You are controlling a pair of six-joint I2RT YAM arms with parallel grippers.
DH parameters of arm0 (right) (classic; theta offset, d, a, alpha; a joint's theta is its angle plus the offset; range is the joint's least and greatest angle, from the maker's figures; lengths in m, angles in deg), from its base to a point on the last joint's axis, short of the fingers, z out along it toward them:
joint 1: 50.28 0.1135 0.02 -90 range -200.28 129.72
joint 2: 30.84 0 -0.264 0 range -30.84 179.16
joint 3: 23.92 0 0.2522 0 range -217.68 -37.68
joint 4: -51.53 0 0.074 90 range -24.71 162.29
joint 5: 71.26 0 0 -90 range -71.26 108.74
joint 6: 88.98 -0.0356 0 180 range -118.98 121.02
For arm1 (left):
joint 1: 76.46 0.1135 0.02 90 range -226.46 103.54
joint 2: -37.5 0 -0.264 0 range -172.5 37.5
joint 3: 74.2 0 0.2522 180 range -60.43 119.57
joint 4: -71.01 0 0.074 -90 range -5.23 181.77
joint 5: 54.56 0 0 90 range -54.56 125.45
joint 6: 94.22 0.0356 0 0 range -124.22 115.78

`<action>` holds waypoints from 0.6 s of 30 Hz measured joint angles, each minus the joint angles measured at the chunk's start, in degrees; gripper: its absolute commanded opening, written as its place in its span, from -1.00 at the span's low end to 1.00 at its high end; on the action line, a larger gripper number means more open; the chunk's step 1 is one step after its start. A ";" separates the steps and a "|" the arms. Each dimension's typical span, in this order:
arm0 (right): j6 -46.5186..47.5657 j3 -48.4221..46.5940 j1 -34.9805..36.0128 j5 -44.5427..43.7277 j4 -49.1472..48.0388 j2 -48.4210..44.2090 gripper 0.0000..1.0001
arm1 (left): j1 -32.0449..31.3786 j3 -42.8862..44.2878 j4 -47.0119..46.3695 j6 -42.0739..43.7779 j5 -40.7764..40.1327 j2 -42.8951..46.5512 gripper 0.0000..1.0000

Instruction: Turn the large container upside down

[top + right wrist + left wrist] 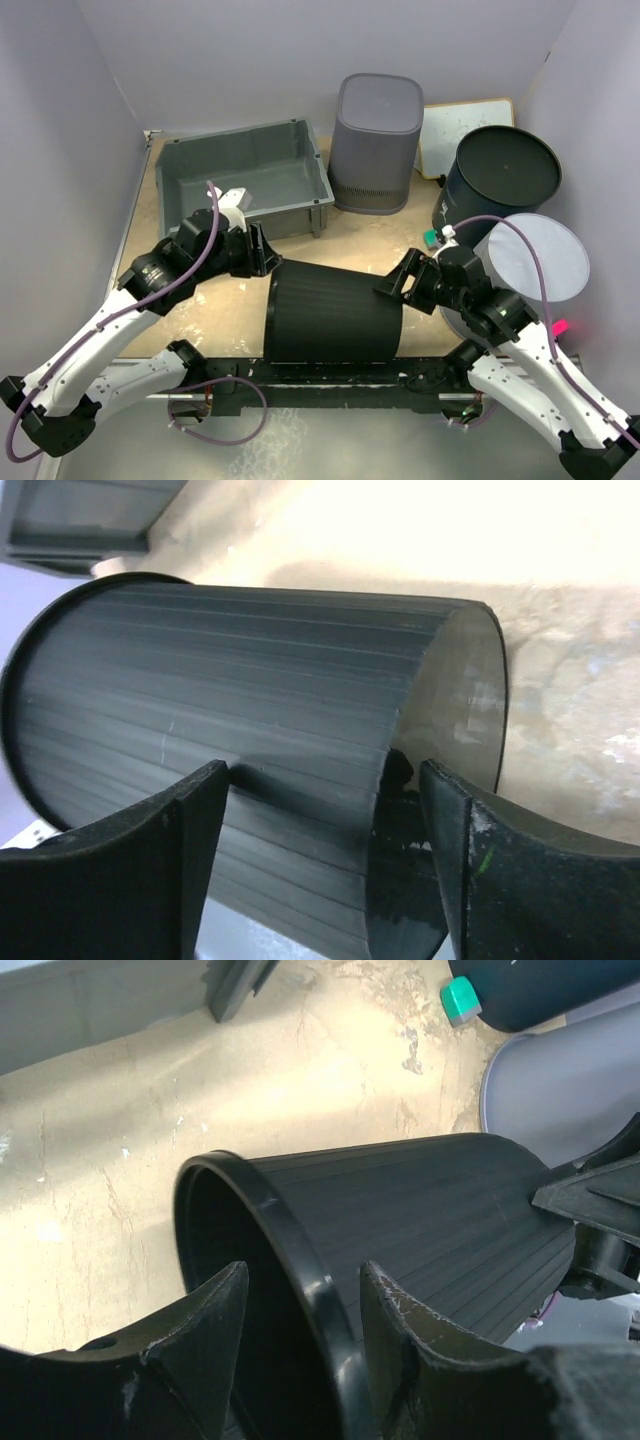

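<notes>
**Left gripper (pixel 262 255) and right gripper (pixel 395 285) open at the two ends of the large container (pixel 335 315)**

Top view: the left gripper is at the left end of the large container and the right gripper is at its right end. The container is black and ribbed. It lies on its side on the table (pixel 350 235), close to the near edge and about in the middle between the left and right edges. A gray bin (pixel 240 132) stands toward the far left corner.

Left wrist view: the left gripper (pixel 305 1275) is open and straddles the round rim of the container (pixel 420 1210). One of its fingers (pixel 200 1330) is inside the mouth and the other is outside, against the ribbed wall. There is a gap between the inner finger and the rim, so the rim is not clamped.

Right wrist view: the right gripper (pixel 322 770) is open wide. The edge of the flat bottom of the container (pixel 250 660) is between its two fingers, with free space on both sides.
</notes>
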 measured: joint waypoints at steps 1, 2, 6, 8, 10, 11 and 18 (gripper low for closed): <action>-0.81 0.96 -0.02 0.90 -1.53 -0.48 0.46 | 0.00 0.00 0.17 0.02 0.33 -0.24 -0.09; -1.44 1.57 0.00 1.66 -2.27 -0.74 0.40 | 0.00 0.00 0.28 0.02 0.68 -0.42 -0.09; -2.78 2.03 0.00 3.43 -4.35 -0.83 0.31 | 0.00 0.00 1.27 0.00 1.73 -1.31 -0.10; -2.73 1.99 0.00 3.52 -4.90 -0.35 0.27 | 0.00 0.20 2.16 0.02 1.81 -1.64 -0.09; -2.56 1.75 0.00 3.52 -5.05 0.42 0.23 | 0.00 0.83 3.19 0.02 1.79 -1.97 -0.09; -2.43 1.46 0.00 3.50 -5.05 0.98 0.21 | 0.00 1.40 4.09 0.07 1.75 -2.23 -0.09; -1.90 0.87 0.00 3.48 -5.92 2.40 0.03 | 0.00 5.05 9.86 0.74 0.57 -4.15 -0.10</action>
